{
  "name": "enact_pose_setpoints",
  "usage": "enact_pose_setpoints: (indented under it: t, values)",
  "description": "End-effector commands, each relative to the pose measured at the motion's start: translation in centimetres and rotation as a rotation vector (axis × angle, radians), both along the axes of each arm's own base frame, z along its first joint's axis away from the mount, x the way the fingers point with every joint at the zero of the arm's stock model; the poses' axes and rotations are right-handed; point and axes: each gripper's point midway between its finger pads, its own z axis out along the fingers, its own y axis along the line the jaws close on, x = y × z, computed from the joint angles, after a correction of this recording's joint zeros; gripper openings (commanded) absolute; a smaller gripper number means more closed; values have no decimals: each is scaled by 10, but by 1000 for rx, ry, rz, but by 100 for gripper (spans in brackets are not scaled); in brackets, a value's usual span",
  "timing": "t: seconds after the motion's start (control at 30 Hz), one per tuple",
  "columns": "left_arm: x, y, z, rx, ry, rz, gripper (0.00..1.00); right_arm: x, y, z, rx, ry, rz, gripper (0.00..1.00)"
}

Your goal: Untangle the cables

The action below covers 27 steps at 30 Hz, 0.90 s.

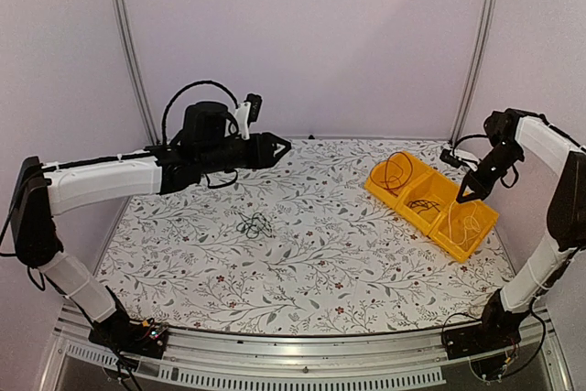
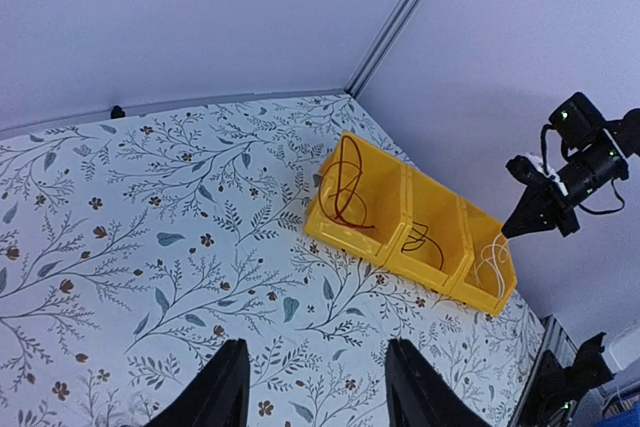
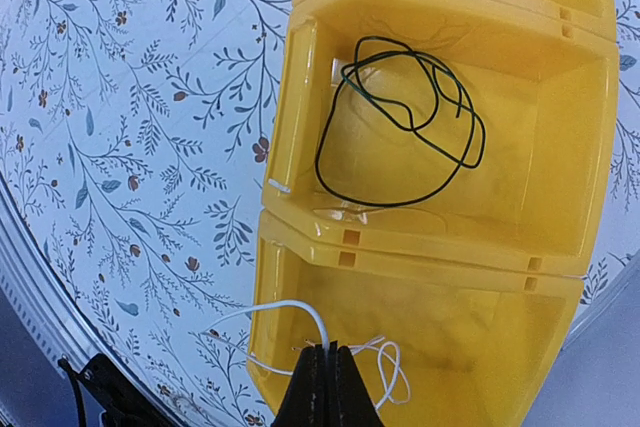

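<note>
From above, the left gripper point(image 1: 280, 146) hung in the air over the far left part of the flowered table point(image 1: 302, 272), its jaws apart and nothing between them. A small dark clump of cables point(image 1: 255, 223) lay on the table near its middle, well apart from both grippers. On the right stood a yellow tray point(image 1: 389, 197) with three compartments in a row. A red cable point(image 1: 396, 171) was coiled in the far one, a black cable point(image 1: 423, 205) in the middle one and a white cable point(image 1: 465, 224) in the nearest. The right gripper point(image 1: 465, 195) pointed down over that nearest compartment.

In the left wrist view, the two dark fingers point(image 2: 225, 392) stood wide apart with only the patterned table showing between them. The tray lay beyond them toward the corner. The right gripper, narrowed to a point, hung just above the compartment with the white cable.

In the right wrist view, that gripper's fingers point(image 3: 325, 392) were pressed together. Their tips sat right at the white cable inside the near compartment (whether a strand was actually pinched between them could not be told). The black cable lay in a loose loop on the floor of the middle compartment, and a sliver of the red cable showed at the top edge
</note>
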Motion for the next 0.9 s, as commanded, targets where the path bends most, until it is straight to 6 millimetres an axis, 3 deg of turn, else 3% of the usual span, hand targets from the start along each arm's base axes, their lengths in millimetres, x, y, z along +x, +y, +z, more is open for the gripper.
enact_pose_setpoints:
  t: [0.0, 0.23, 0.43, 0.57, 0.7, 0.8, 0.87]
  values:
    - [4, 0, -7, -14, 6, -4, 46, -18, -25, -9, -107, -2, 38, 0]
    - [4, 1, -12, 3, 17, -7, 46, 5, -48, -35, -191, -30, -48, 0]
    - [4, 7, -8, 18, 11, 7, 46, 25, -52, -63, -187, 8, -116, 0]
    - [5, 13, -11, 34, 18, 22, 45, 27, -55, -81, -194, 33, -144, 1]
    - [5, 19, -28, 74, 81, 49, 46, 20, -55, -84, -194, 32, -147, 3]
    - [5, 29, -56, 150, 178, 85, 45, 15, -55, -79, -206, 18, -145, 15]
    - [6, 41, -73, 212, 245, 136, 45, 14, -50, -65, -180, 1, -147, 24]
